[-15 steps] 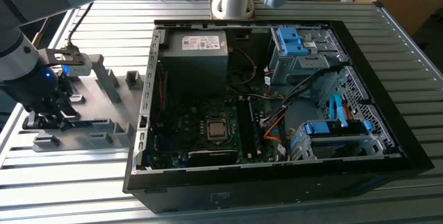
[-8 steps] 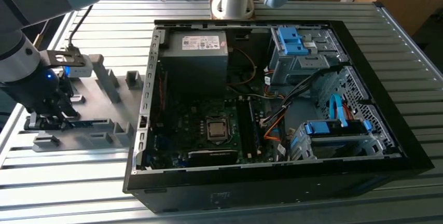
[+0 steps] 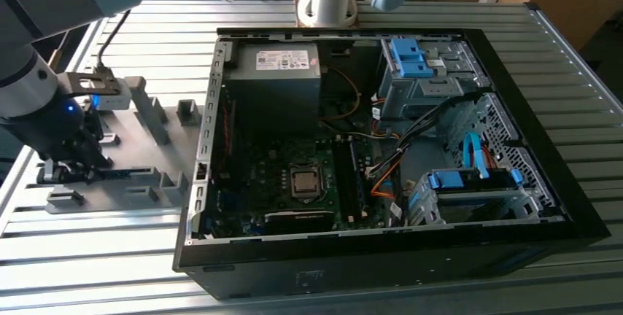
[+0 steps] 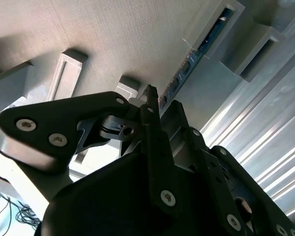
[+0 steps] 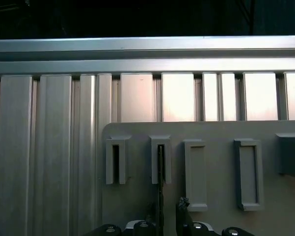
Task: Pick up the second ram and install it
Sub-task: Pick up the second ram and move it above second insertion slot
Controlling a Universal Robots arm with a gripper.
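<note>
Ribbed aluminium tabletop (image 3: 175, 20), carrying a grey fixture plate (image 3: 171, 156) and an open computer case (image 3: 389, 264).

The gripper (image 3: 70, 165) is lowered over the fixture plate, well apart from the case.

The second ram (image 4: 201, 54) stands on edge in a slot (image 5: 160, 147) of the plate. It is a thin blue-green stick. Its long axis runs straight away from the fingers (image 5: 182, 204), in line with the slot.

In the first wrist view its near end lies between the two fingers, closer to one than the other. Bare plate shows between the stick and the farther finger.

Judgement: the fingers are parted and straddle the stick's near end, with no grip made. The stick is seated in the fixture, not lifted.

The single arm is placed over the stick, and the case lies beyond the plate's far edge from the fingers.
</note>
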